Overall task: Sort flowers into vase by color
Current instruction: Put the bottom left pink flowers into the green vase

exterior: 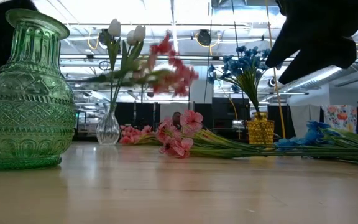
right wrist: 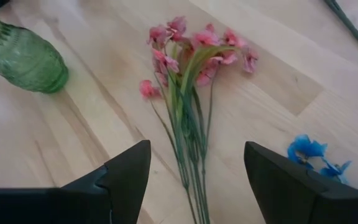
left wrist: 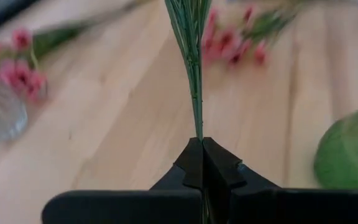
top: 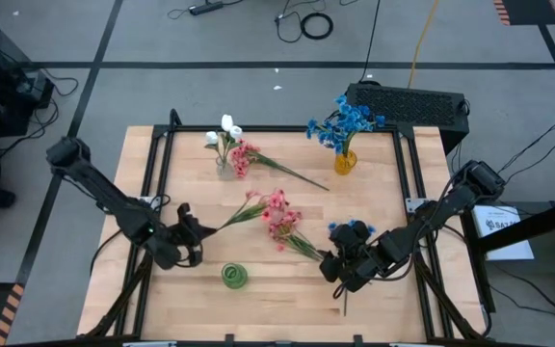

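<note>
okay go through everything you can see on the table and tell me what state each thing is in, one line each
Left gripper: shut on a pink sprig's stem.
Held pink sprig: lifted off the table.
Right gripper: open, empty, above a lying pink sprig.
Lying pink sprig: flat on the table.
Green vase: upright, empty.
Yellow vase: upright, holding blue flowers.
Clear vase: upright, holding white flowers.
Blue sprig: lying on the table.

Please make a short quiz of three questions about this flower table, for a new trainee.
1. True or false: the left gripper is shut on a pink sprig.
2. Which vase stands empty? A. green vase B. yellow vase C. clear vase
3. What colour are the blossoms lying in front of the open right gripper?

Key: 1 true; 2 A; 3 pink, the pink bunch on the table.
</note>
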`<state>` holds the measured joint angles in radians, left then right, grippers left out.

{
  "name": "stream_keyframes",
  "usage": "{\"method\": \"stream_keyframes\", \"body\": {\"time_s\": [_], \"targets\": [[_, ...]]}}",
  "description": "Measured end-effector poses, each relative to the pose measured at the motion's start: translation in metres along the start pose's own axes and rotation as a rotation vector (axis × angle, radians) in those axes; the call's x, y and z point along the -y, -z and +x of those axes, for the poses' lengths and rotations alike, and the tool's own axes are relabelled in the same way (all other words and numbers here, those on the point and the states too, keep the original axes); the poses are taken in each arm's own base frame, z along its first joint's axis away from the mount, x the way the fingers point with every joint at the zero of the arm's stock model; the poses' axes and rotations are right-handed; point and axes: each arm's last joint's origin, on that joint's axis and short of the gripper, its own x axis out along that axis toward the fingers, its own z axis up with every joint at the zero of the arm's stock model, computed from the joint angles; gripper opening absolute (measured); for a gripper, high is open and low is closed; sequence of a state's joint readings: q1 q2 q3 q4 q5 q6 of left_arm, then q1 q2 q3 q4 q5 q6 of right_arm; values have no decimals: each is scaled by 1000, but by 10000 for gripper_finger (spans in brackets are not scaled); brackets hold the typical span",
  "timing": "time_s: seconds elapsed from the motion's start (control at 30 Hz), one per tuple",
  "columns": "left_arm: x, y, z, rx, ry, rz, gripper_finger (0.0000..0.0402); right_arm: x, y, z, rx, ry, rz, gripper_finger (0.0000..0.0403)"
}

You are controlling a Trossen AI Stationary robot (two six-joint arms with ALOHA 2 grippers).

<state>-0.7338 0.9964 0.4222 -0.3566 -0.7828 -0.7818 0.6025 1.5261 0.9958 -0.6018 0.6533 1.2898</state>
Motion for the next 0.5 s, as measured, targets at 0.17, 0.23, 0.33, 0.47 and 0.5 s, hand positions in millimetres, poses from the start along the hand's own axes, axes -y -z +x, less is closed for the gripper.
{"method": "stream_keyframes", "body": {"time_s": [0.17, 0.23, 0.33, 0.47, 0.5], "targets": [[1, -32, -20, 135, 29, 38, 0, 0, 0, 0, -2, 0, -2, 251], [3, -47, -29, 193, 58, 54, 0, 0, 0, 0, -1, 0, -3, 251], [7, -68, -41, 293, 106, 77, 0, 0, 0, 0, 9, 2, -5, 251], [13, -91, -53, 428, 148, 100, 0, -2, -2, 1, 38, -13, -11, 251], [14, -94, -55, 460, 154, 104, 0, -3, -3, 1, 41, -21, -15, 251]]}}
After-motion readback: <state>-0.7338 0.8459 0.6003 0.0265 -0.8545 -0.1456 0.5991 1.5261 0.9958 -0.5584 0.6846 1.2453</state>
